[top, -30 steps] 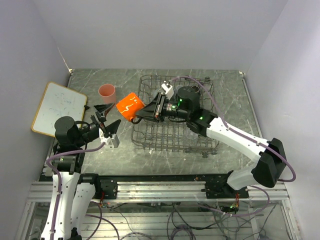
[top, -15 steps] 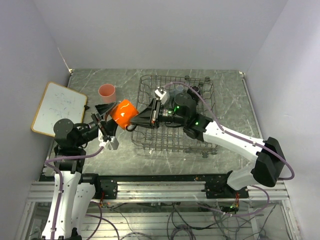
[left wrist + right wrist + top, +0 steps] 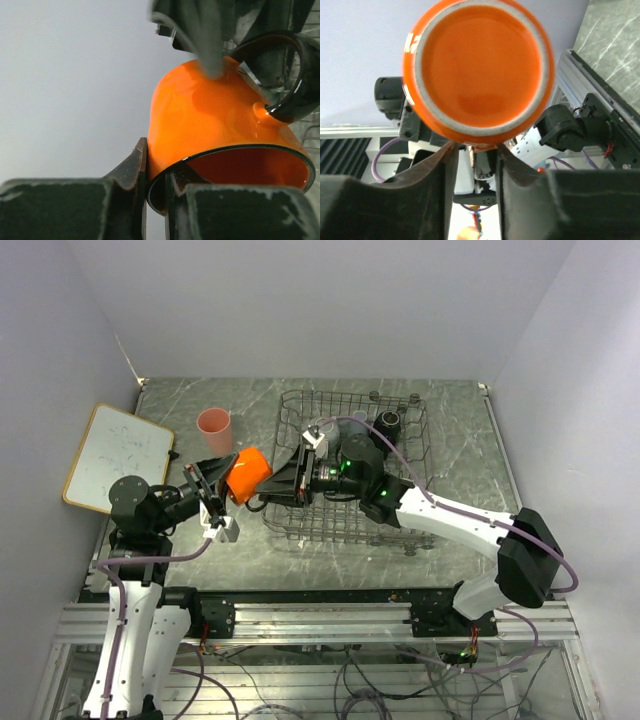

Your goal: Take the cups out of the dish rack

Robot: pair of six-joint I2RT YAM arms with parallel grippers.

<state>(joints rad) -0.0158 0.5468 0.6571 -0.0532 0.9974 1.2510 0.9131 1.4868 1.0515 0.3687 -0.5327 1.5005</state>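
**A:** Mug point(image 3: 250, 472) position?
**B:** Held in the air just off the left edge of the rack point(image 3: 400, 530), above the table point(image 3: 460, 440), between both hands.

**A:** Grips?
**B:** Pinched at the rim by left hand point(image 3: 215, 480), one finger inside the wall and one outside, closed tight. Being released on the far side by right hand point(image 3: 285, 480), partly open, apparently at the handle.

**A:** Why held from both sides?
**B:** Probably a handover. Rack reached from the right; set-down spot by the pink cup point(image 3: 213, 425) on the left.

**A:** Risk?
**B:** Thin rim pinch, so could pivot on release. Best to confirm the left grip before opening the right further.
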